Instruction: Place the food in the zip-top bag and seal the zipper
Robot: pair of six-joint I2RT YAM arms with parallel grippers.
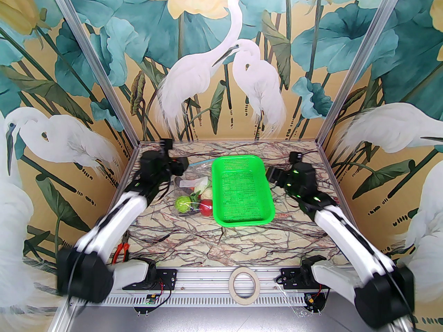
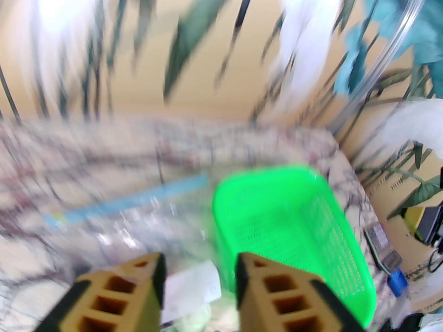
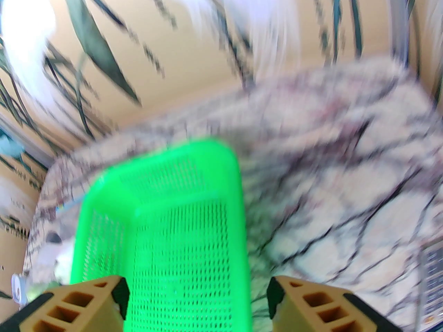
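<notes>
Marbled counter, heron-mural walls. Food (image 1: 182, 203) lies heaped with the zip-top bag (image 1: 194, 173); whether it is inside I cannot tell. The blue zipper (image 1: 202, 163) runs at its twelve o'clock. A green basket (image 1: 238, 158) sits just beside at three o'clock. Left hand (image 2: 200, 258), fingers apart, hovers at the bag's eleven o'clock; right hand (image 3: 197, 284), fingers apart, at the basket's three o'clock.

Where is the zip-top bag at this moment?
In the top view, the bag lies on the left half of the table, just left of the green basket, with its blue zipper at the far end.
</notes>
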